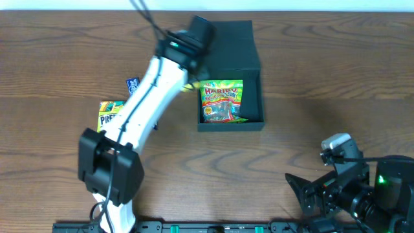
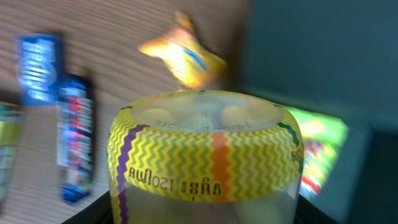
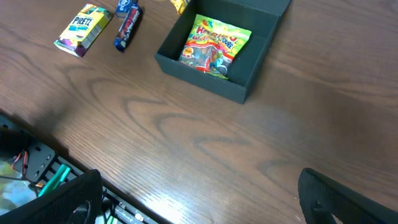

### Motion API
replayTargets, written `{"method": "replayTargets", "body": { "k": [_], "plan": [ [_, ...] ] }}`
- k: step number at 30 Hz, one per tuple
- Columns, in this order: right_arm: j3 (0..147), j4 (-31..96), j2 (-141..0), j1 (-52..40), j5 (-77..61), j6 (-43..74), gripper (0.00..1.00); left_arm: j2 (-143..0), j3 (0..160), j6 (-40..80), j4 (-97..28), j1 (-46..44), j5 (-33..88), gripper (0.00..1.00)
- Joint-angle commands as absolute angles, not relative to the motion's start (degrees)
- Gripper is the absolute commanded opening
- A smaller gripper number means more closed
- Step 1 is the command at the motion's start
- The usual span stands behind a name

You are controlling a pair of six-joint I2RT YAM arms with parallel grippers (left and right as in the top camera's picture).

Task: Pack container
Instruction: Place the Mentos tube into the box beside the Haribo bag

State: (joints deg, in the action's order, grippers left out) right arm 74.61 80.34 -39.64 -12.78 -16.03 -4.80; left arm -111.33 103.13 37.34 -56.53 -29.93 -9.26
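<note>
Clear snack cup (image 2: 205,155), yellow zigzag band, fills lower centre of left wrist view, gripped by left gripper (image 1: 196,35). Container (image 1: 230,125) upper centre of overhead view, lid open, gummy bag (image 1: 222,101) inside. Its open compartment lies right of cup. Right gripper (image 1: 304,193) lower right, jaws wide, empty, well apart.

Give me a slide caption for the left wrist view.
Close-up of a yellow-banded cup; behind it, the container, a yellow wrapper and blue packets on the table.

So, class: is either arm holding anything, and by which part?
The left fingers hold a clear tub with a yellow zigzag band, low on its body, below the band. The right fingers hold nothing.
</note>
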Motion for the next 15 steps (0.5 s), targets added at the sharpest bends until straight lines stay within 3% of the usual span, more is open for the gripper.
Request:
{"method": "replayTargets", "body": {
  "k": [1, 15],
  "plan": [
    [74.9, 80.4, -39.6, -12.3, -15.9, -4.1, 0.99, -110.9, 103.3, 36.2, -55.7, -34.9, -7.7, 0.25],
    [75.0, 82.0, -39.6, -12.3, -16.6, -4.1, 0.99, -118.1, 103.3, 36.9, -49.2, -44.7, 1.2, 0.28]
  ]
}}
